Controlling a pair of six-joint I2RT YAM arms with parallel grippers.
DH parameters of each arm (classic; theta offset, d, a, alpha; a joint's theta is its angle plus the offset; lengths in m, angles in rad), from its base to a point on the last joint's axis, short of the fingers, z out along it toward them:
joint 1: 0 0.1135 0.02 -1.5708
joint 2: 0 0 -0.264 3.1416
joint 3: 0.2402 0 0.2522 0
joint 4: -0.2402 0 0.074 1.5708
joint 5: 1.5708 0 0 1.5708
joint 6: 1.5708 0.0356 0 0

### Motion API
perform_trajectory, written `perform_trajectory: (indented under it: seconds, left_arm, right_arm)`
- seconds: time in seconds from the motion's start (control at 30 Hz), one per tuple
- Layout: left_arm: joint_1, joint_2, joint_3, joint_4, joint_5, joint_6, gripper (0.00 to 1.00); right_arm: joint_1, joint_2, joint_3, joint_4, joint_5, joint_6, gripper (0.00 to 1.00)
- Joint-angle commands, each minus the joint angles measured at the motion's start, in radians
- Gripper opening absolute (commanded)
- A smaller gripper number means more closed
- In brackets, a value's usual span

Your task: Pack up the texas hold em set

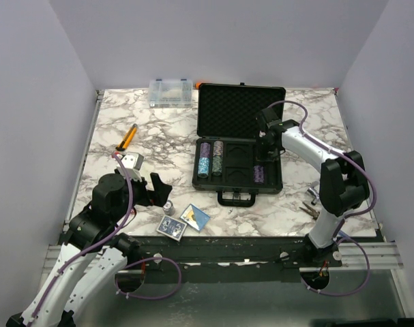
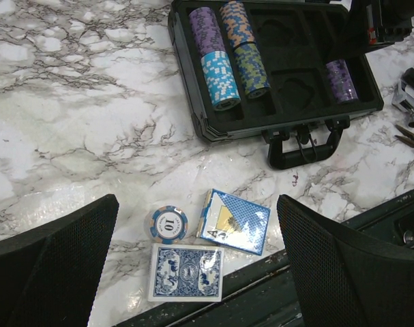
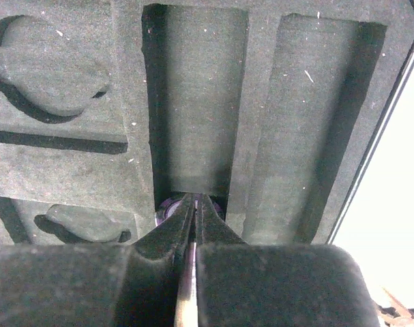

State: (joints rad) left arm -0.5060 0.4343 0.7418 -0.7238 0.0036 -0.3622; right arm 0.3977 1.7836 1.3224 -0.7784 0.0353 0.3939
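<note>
The black case [image 1: 239, 144] lies open, its foam-lined lid [image 1: 241, 109] standing at the back and its handle [image 1: 236, 198] toward me. Chip stacks [image 1: 211, 158] fill two left slots and a short purple stack [image 1: 258, 174] lies in a right slot. My right gripper [image 1: 264, 146] is inside the tray. In the right wrist view its jaws [image 3: 196, 197] are shut, tips at the purple stack [image 3: 167, 206]. My left gripper [image 2: 196, 204] is open above an upright stack of blue chips [image 2: 168, 223] and two blue card decks [image 2: 235, 221] [image 2: 186, 272] near the table's front edge. No dice show.
A clear plastic organizer box [image 1: 171, 92] stands at the back. An orange-handled tool [image 1: 128, 136] lies at the left and a small silver object [image 1: 131, 160] at the right, by the pliers. Pliers [image 1: 310, 208] lie right of the case by the right arm's base. The decks lie close to the table's front edge [image 2: 275, 262].
</note>
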Motion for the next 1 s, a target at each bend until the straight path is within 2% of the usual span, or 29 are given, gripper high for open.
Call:
perform_trajectory:
  seconds: [0.0,0.2,0.43,0.67,0.8,0.97]
  left_arm:
    - [-0.003,-0.015,-0.006,0.0,-0.039,-0.009,0.98]
    - [-0.003,-0.013,-0.007,-0.003,-0.038,-0.011,0.98]
    - [-0.003,0.013,-0.006,-0.005,-0.042,-0.014,0.98]
    - [-0.003,0.067,0.049,-0.077,-0.096,-0.096,0.97]
    - [-0.003,0.112,0.148,-0.24,-0.125,-0.26,0.96]
    - [-0.003,0.155,0.238,-0.37,-0.12,-0.345,0.96]
  right_arm:
    - [-0.002,-0.039,0.022,-0.085,-0.029,-0.02,0.09]
    - [-0.001,-0.046,0.13,-0.123,0.031,-0.039,0.38]
    - [-0.001,-0.07,0.268,-0.153,0.062,-0.046,0.63]
    - [-0.002,-0.156,0.251,-0.082,0.046,-0.066,0.84]
    - [0.0,-0.165,0.251,-0.118,-0.004,0.012,0.89]
    - [-0.001,-0.164,0.219,-0.092,-0.076,0.047,0.98]
